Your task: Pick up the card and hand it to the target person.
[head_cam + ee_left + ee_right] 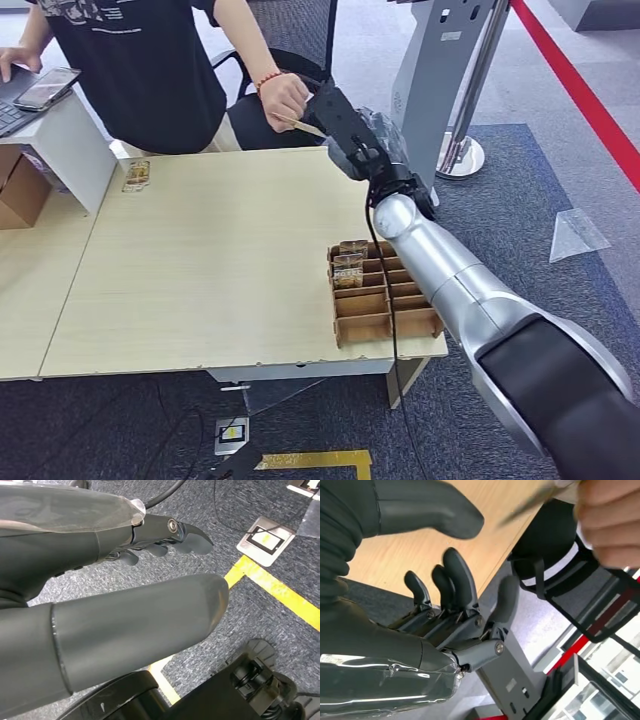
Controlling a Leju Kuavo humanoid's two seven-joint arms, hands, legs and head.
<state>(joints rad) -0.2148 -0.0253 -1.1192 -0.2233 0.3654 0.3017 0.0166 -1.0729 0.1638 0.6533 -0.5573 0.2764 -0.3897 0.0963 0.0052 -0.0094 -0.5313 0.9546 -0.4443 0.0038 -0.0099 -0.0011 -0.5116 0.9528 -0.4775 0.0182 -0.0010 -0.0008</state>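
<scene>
- Currently, I have the right hand (349,135) extended past the far edge of the desk (226,260), toward the person (143,60) seated behind it.
- Card (304,126) location: pinched in the person's hand (285,98), its free end just beside my right hand's fingertips. From the head view I cannot tell whether it touches them.
- Right hand state: in the right wrist view the fingers (459,580) are curled partway and the thumb (429,507) stands apart, with nothing between them. The card (531,502) appears blurred beyond the thumb, in the person's hand (610,520).
- Left hand (124,615) state: hanging over the floor, thumb and fingers apart, holding nothing.
- Progress judgement: pickup is done and the handover is essentially complete, since the person carries the card.
- Remaining: I judge only withdrawal of the right arm is left.
- More cards stand in the cardboard tray (377,300) near the desk's right edge.
</scene>
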